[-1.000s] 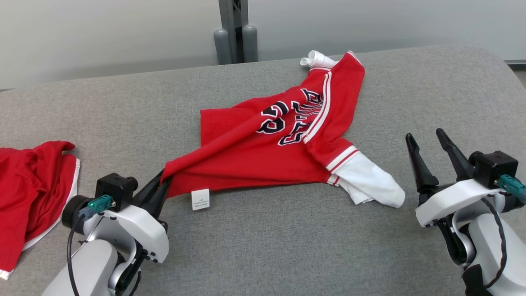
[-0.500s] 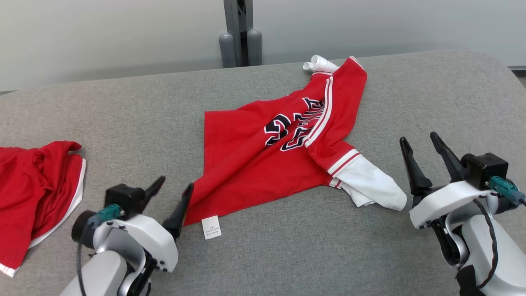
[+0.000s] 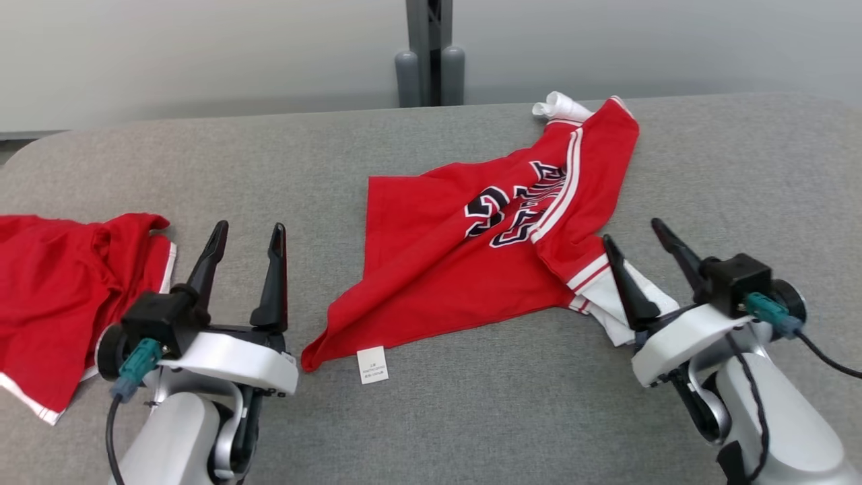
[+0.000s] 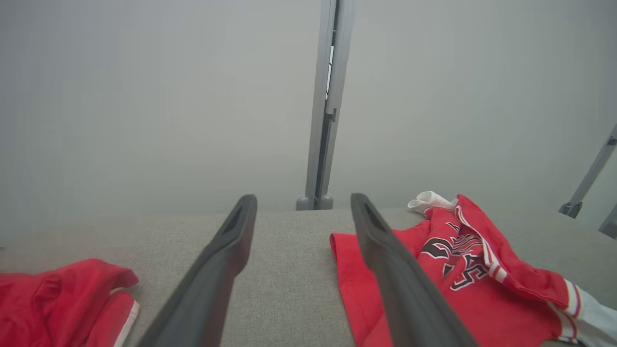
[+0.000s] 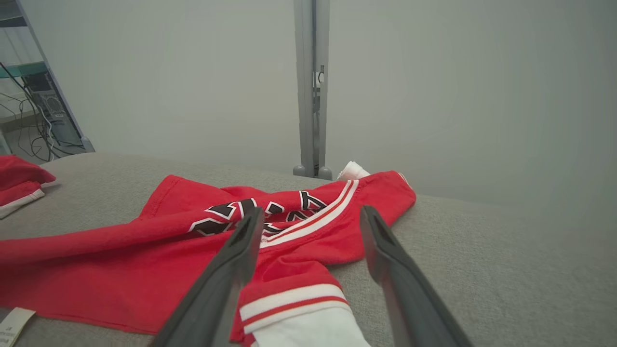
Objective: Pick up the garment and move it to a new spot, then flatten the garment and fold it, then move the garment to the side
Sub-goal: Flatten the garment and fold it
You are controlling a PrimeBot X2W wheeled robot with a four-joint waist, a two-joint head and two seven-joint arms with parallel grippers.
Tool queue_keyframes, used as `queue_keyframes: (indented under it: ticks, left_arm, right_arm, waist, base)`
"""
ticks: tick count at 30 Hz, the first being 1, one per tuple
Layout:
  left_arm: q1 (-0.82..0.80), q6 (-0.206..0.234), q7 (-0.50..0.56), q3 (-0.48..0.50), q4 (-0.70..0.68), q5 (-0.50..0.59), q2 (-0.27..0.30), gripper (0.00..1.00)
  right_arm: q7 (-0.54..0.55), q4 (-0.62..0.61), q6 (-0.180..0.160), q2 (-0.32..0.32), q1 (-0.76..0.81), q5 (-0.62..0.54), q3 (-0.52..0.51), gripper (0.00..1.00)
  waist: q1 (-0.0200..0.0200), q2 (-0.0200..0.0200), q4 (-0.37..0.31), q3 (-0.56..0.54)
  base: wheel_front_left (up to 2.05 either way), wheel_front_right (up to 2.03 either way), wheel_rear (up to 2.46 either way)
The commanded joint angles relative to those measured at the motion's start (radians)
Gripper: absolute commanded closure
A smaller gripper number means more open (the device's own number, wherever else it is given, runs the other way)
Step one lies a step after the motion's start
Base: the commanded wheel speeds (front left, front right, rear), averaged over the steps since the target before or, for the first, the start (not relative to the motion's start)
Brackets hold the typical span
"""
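While left gripper [image 3: 250,228] gapes empty | garment [image 3: 431,269] lies crumpled nearby

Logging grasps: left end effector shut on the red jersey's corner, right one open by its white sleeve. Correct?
No: in the head view the left end effector is open, off the red jersey; the right end effector is open by its white sleeve.

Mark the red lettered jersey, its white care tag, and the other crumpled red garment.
Red lettered jersey [image 3: 417,263]: head view, plain body panel.
White care tag [image 3: 372,364]: head view, tag's centre.
Crumpled red garment [image 3: 60,289]: head view, bunched middle.
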Motion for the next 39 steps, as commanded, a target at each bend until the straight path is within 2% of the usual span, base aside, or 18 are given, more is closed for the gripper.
queue_keyframes:
  ticks: [1, 6, 13, 16, 26, 27, 28, 29, 35, 39]
  left_arm:
    - [0.019, -0.002, -0.003, 0.017, -0.011, 0.018, -0.016, 0.00]
    - [0.069, -0.054, -0.004, 0.071, -0.019, 0.091, -0.097, 0.00]
    - [0.077, -0.126, -0.004, 0.136, -0.003, 0.155, -0.164, 0.00]
    - [0.071, -0.149, -0.004, 0.157, 0.004, 0.174, -0.180, 0.00]
    - [0.071, -0.184, -0.004, 0.185, 0.013, 0.194, -0.198, 0.00]
    - [0.070, -0.184, -0.004, 0.183, 0.012, 0.185, -0.198, 0.00]
    - [0.068, -0.183, -0.004, 0.180, 0.011, 0.179, -0.198, 0.00]
    - [0.066, -0.181, -0.004, 0.178, 0.010, 0.175, -0.199, 0.00]
    - [0.058, -0.171, -0.004, 0.183, 0.009, 0.168, -0.198, 0.00]
    - [0.057, -0.172, -0.004, 0.191, 0.010, 0.179, -0.198, 0.00]
  right_arm:
    - [0.000, 0.013, 0.000, -0.002, -0.023, -0.018, 0.013, 0.00]
    - [0.012, 0.090, 0.000, 0.006, -0.072, -0.076, 0.053, 0.00]
    - [0.050, 0.209, 0.000, 0.031, -0.146, -0.171, 0.022, 0.00]
    - [0.081, 0.263, 0.000, 0.035, -0.169, -0.225, -0.007, 0.00]
    - [0.157, 0.358, 0.000, 0.074, -0.207, -0.344, -0.126, 0.00]
    - [0.165, 0.365, 0.000, 0.077, -0.210, -0.349, -0.137, 0.44]
    - [0.168, 0.366, 0.000, 0.082, -0.214, -0.355, -0.146, 0.98]
    - [0.170, 0.368, 0.000, 0.087, -0.216, -0.362, -0.150, 1.00]
    - [0.141, 0.354, 0.000, 0.098, -0.219, -0.376, -0.190, 1.00]
    - [0.116, 0.328, 0.000, 0.106, -0.217, -0.343, -0.217, 1.00]
  waist:
    - [0.0000, 0.0000, 0.017, 0.014]
    - [0.0000, 0.0000, 0.064, 0.038]
    - [0.0000, 0.0000, 0.128, 0.060]
    - [0.0000, 0.0000, 0.148, 0.068]
    - [0.0000, 0.0000, 0.179, 0.087]
    - [0.0000, 0.0000, 0.180, 0.089]
    - [0.0000, 0.0000, 0.180, 0.092]
    - [0.0000, 0.0000, 0.180, 0.094]
    - [0.0000, 0.0000, 0.160, 0.101]
    - [0.0000, 0.0000, 0.127, 0.094]
  base:
    - [0.00, 0.00, 0.00]
    - [0.00, 0.00, 0.00]
    - [0.00, 0.00, 0.00]
    - [0.00, 0.00, 0.00]
    - [0.00, 0.00, 0.00]
    - [0.00, 0.00, 0.00]
    - [0.00, 0.00, 0.00]
    - [0.00, 0.00, 0.00]
    - [0.00, 0.00, 0.00]
    - [0.00, 0.00, 0.00]
